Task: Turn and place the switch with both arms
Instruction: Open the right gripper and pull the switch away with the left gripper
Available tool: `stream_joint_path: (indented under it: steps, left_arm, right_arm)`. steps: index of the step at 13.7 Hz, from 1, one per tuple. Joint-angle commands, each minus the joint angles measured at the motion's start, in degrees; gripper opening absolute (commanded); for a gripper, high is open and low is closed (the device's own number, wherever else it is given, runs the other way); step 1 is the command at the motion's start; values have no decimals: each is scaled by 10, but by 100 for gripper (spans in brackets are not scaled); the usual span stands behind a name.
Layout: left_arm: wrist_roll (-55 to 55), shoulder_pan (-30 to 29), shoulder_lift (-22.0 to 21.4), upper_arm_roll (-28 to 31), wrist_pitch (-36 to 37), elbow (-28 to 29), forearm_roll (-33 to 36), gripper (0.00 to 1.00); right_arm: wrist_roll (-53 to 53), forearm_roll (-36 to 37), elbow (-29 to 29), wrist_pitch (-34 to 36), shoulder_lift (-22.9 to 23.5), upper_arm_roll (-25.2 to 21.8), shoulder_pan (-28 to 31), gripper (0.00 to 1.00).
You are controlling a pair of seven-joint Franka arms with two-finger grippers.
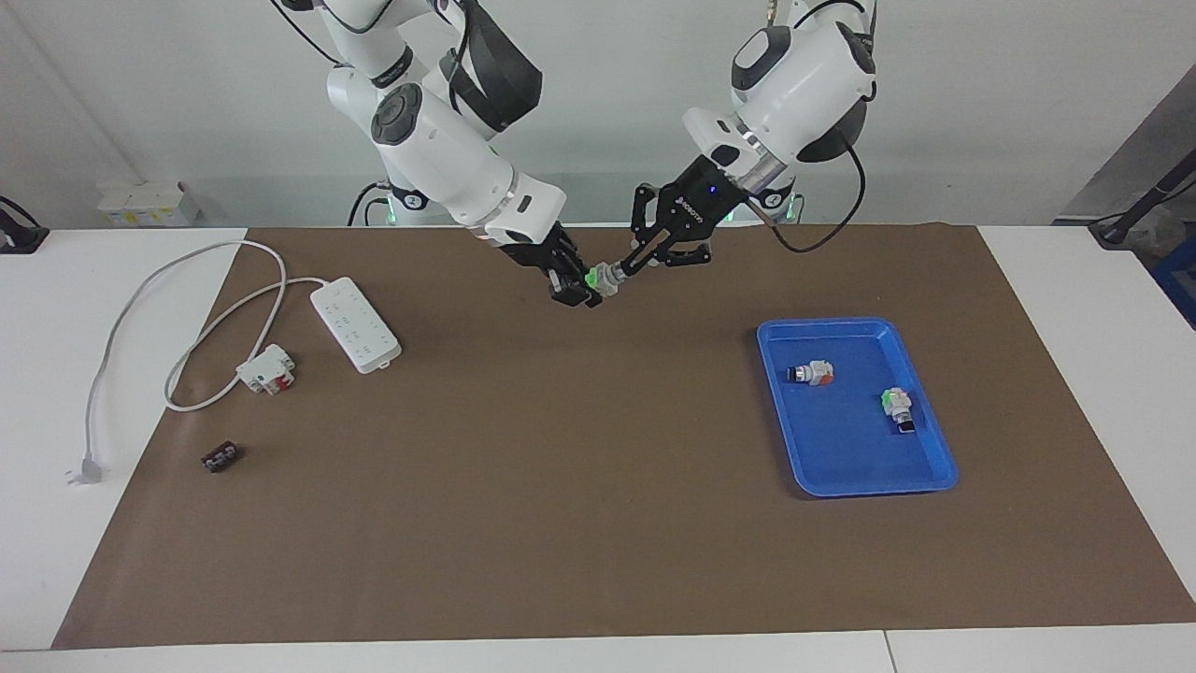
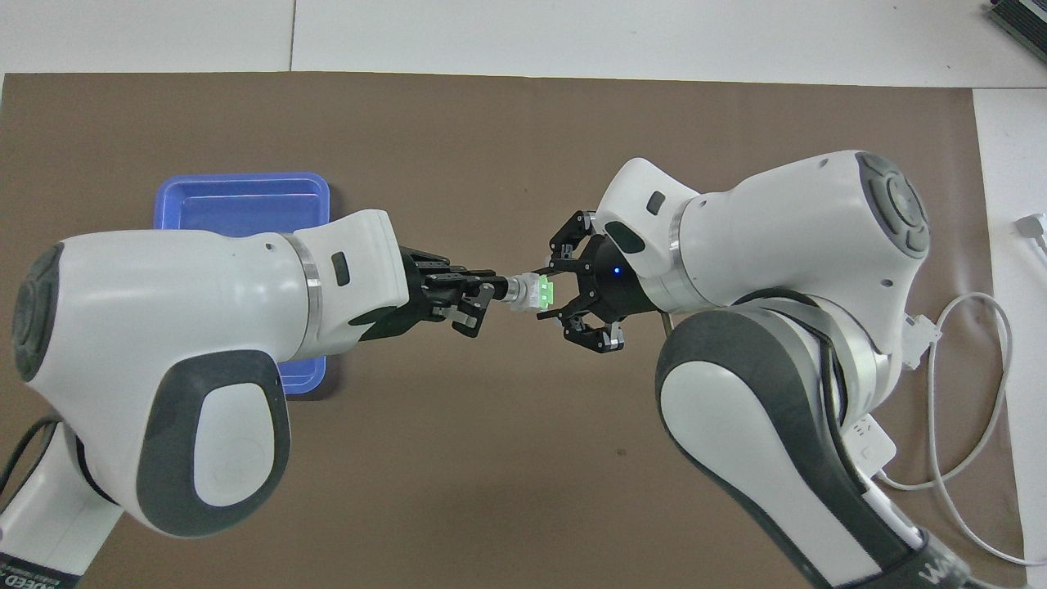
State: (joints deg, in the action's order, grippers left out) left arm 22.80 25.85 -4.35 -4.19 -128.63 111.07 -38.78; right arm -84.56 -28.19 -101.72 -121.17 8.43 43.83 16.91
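The switch [image 1: 598, 278], with a green base, silver middle and black knob end, is held in the air over the brown mat [image 1: 579, 486] between both grippers. My left gripper [image 1: 619, 270] is shut on its black knob end. My right gripper [image 1: 583, 287] is partly open around its green base. In the overhead view the switch [image 2: 530, 294] lies level between the left gripper [image 2: 493, 290] and the right gripper [image 2: 554, 295], with the green end toward the right one.
A blue tray [image 1: 846, 467] toward the left arm's end holds an orange-red switch [image 1: 811, 373] and another green switch [image 1: 897, 405]. A white power strip [image 1: 355, 323], a white-and-red breaker [image 1: 266, 368] and a small black part [image 1: 220, 457] lie toward the right arm's end.
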Motion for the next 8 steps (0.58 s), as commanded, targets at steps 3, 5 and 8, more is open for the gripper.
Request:
stream_joint_path:
  steps: [3,5,8]
  left_arm:
    - [0,-9,-4,5,14,22,20,0]
    - [-4,-26,-4,6,15,22,21,0]
    - [-11,-69,-1,7,22,18,21,0]
  right_arm:
    - [-10,-20,2,-10,-25,0,12,100]
    - [-9,-20,3,-10,-25,0,12,100]
    - [-4,-13,4,-11,-25,-2,13,100]
